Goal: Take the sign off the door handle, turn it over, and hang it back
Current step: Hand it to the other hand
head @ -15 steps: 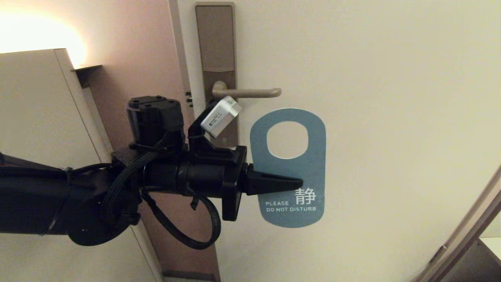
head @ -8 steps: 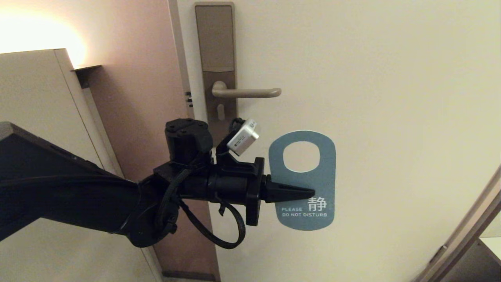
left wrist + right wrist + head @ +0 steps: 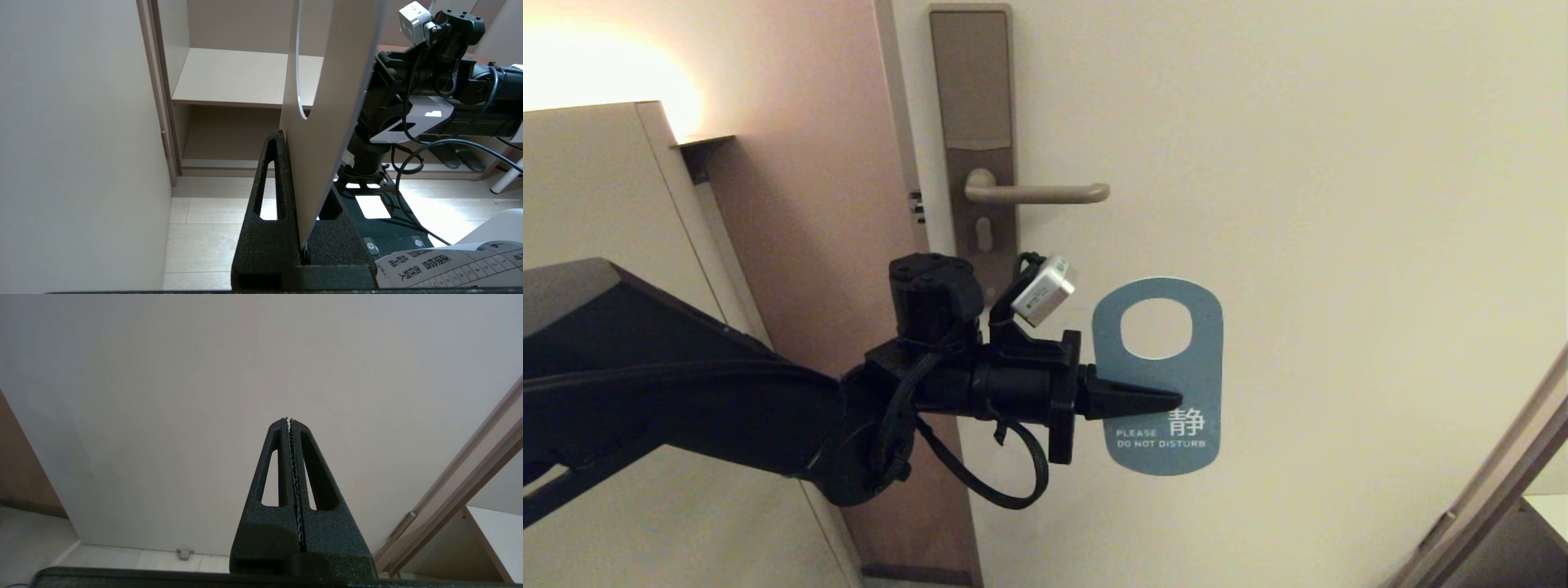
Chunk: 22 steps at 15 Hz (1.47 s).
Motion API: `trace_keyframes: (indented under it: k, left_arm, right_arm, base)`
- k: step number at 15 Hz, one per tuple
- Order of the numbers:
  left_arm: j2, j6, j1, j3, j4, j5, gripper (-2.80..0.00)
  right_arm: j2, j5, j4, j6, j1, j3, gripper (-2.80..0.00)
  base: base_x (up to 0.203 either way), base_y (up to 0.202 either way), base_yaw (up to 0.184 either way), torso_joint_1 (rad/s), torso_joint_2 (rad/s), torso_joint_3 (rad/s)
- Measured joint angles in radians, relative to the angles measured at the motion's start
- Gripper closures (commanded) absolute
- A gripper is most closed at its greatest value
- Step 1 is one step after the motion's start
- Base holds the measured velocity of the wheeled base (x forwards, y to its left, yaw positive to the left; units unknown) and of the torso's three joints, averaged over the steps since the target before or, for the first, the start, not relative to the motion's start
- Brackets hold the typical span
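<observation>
Teal sign (image 3: 1176, 445) pinched by left gripper (image 3: 1168, 400); below door handle (image 3: 1045, 193).

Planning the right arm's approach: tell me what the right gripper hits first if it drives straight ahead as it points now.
The right gripper, shut and empty, points at the plain pale door. Nothing shows in between, so the door face would probably come first, though depth is unclear.

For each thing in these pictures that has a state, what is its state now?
Teal-blue oblong door sign: off the handle, held upright, "DO NOT DISTURB" side facing the head camera.
Bronze-beige metal door handle: horizontal, bare.
Left gripper: shut on the sign's side edge, below the handle.
Right gripper: shut, empty, facing the door.
</observation>
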Motion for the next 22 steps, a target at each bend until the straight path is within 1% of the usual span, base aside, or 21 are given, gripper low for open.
trace_keyframes:
  k: [12,16,19,22]
  left_arm:
    - [-0.001,0.008,0.004,0.002,-0.003,0.0,0.0]
    - [0.0,0.011,0.004,0.002,-0.003,-0.001,0.0]
    - [0.005,0.011,0.004,0.002,-0.003,-0.001,0.0]
    - [0.012,0.013,-0.001,0.002,-0.002,-0.002,0.0]
  right_arm:
    - [-0.02,0.001,-0.002,-0.005,0.0,0.0,0.0]
    - [-0.034,0.0,-0.026,-0.004,0.0,0.0,0.0]
    - [-0.023,0.005,0.007,0.011,0.0,-0.009,0.0]
    - [0.001,0.035,0.06,0.02,0.001,-0.042,0.0]
  base:
    - [0.0,0.0,0.0,0.0,0.0,0.0]
    - [0.0,0.0,0.0,0.0,0.0,0.0]
    - [0.0,0.0,0.0,0.0,0.0,0.0]
    - [0.0,0.0,0.0,0.0,0.0,0.0]
